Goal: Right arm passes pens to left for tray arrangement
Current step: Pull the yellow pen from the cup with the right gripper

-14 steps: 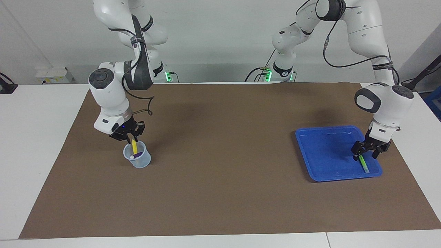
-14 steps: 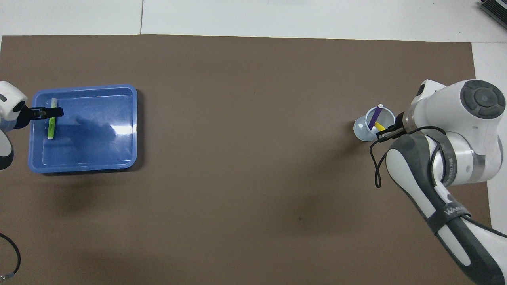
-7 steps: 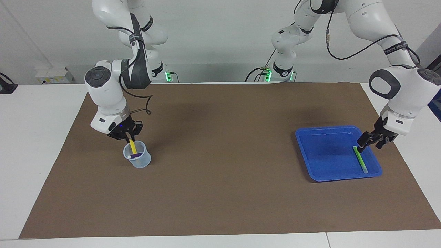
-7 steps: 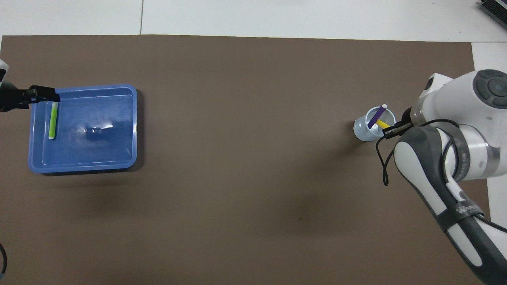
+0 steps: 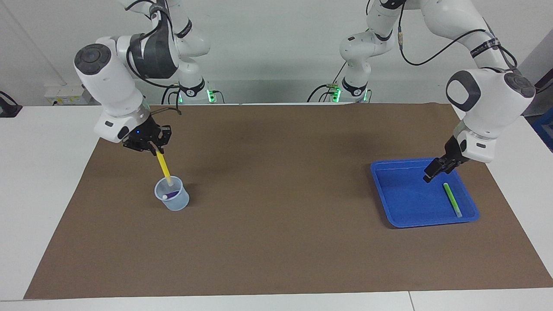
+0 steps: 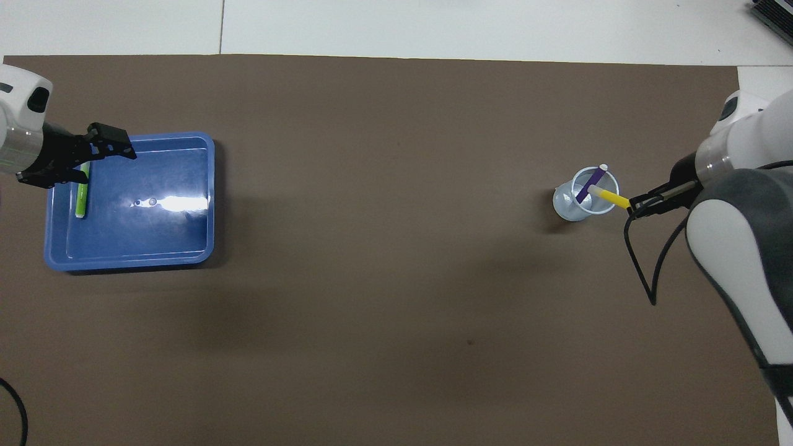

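The right claw (image 5: 152, 148) is gripping the yellow pen (image 5: 163, 167) above the cup (image 5: 172, 198), which is holding the purple pen (image 6: 583, 188). The left claw (image 5: 433, 172) is hanging released over the blue tray (image 5: 402, 198), where the green pen (image 5: 452, 199) is lying.

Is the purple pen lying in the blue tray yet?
No, only the green pen lies in the tray; the purple pen stands in the cup.

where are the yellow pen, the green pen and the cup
yellow pen (image 5: 163, 165), facing view, middle of its shaft
green pen (image 5: 452, 199), facing view, middle of its shaft
cup (image 5: 176, 202), facing view, its outer wall
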### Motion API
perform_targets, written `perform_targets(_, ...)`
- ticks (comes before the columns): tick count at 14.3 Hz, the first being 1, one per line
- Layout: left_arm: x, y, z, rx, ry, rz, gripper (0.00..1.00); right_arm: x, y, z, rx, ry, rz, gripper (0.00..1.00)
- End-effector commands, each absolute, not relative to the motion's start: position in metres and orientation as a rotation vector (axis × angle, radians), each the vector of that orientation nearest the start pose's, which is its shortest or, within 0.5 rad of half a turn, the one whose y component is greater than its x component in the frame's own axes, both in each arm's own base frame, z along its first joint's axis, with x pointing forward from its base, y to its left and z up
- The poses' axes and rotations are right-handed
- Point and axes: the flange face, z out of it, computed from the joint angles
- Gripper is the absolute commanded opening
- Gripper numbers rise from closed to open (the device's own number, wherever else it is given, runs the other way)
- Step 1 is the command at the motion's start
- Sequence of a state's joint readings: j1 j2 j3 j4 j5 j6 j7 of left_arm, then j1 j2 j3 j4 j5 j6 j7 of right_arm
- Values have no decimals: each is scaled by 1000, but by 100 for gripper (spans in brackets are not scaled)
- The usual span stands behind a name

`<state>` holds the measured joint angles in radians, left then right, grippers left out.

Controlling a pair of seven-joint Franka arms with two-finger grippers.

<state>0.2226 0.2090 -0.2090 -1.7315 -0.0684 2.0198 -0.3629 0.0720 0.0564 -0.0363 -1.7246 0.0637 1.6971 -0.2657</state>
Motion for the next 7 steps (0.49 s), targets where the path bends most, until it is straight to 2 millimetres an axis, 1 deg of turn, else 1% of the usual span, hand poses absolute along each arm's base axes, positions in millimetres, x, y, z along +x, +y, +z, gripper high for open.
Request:
perform_targets(1,619,-35,471,-3174,-929,6,100,561,21,568,-2968,-413,109,10)
perform_targets(3,613,-69,472,-3148,-1086,81,100,554,26,582,-2921,-396,119,10)
perform_targets(4,610,-85,471,-3129,-1143,103,100,552,29,588,-2887,-361,120,10)
perform_targets(6,606,-114,473,-3106,-1305,179,100,551,38,590,-2838,-247,133,10)
perform_targets(7,603,-125,474,-3084,-1399,227,100,551,48,590,-2816,-195,135,10)
